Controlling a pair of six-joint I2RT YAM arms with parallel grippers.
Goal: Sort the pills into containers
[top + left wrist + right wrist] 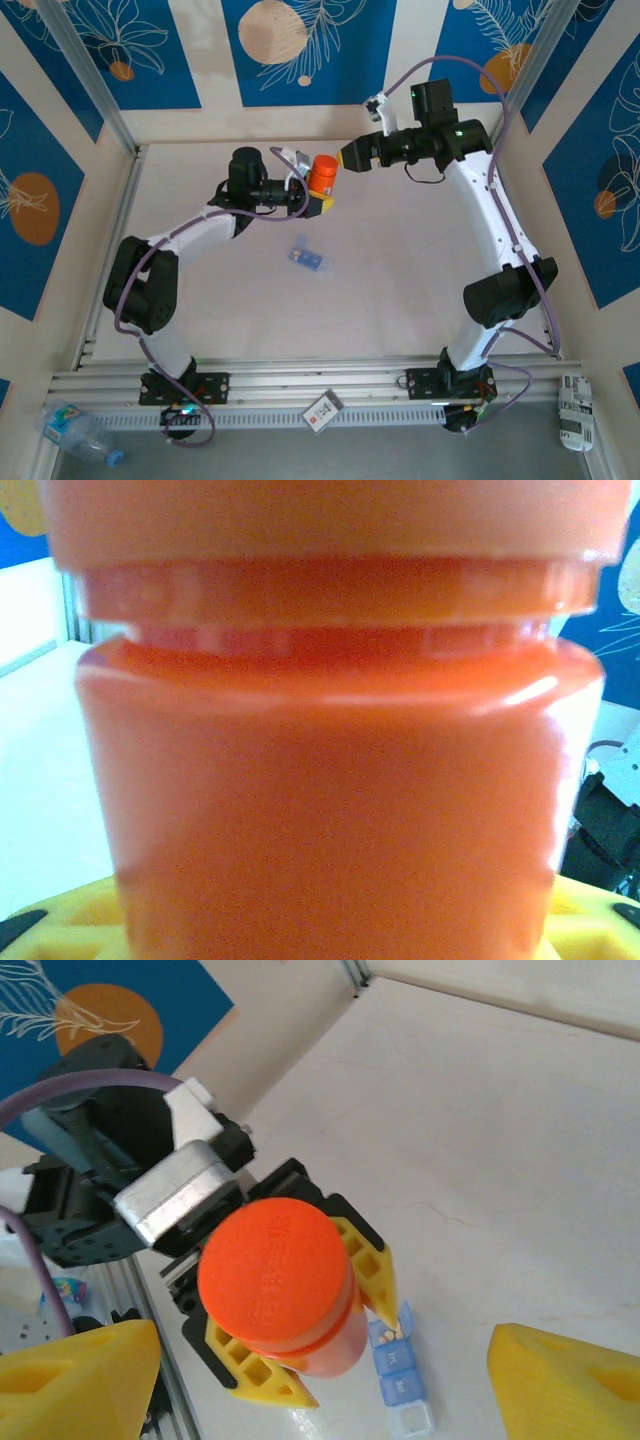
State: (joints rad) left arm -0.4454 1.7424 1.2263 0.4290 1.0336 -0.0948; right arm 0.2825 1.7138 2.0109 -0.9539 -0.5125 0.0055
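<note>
**Q:** What lies nearest the arm bases?

**A:** A clear plastic bottle (pixel 75 432) lies outside the near rail on the left. A small white card (pixel 322 410) rests on the rail between the two bases.

**Q:** Location of the containers?

**A:** The blue pill box (pixel 308 257) lies flat on the table (pixel 400 300), mid-field, between the two arms and nearer than both grippers. In the right wrist view the pill box (pixel 400 1380) shows its row of compartments, both ends in view beside the orange bottle (pixel 290 1290).

**Q:** State of the left gripper?

**A:** The left gripper (pixel 318 192) is clamped on the orange bottle (pixel 322 175), one yellow finger (pixel 365 1260) on each side of the body. The bottle is upright, with the cap (pixel 275 1265) fitted. Its base is clear of the table.

**Q:** State of the right gripper?

**A:** The right gripper (pixel 346 156) is just beside the bottle on the far right. Its yellow fingers (pixel 80 1380) are spread wide and hold nothing.
</note>
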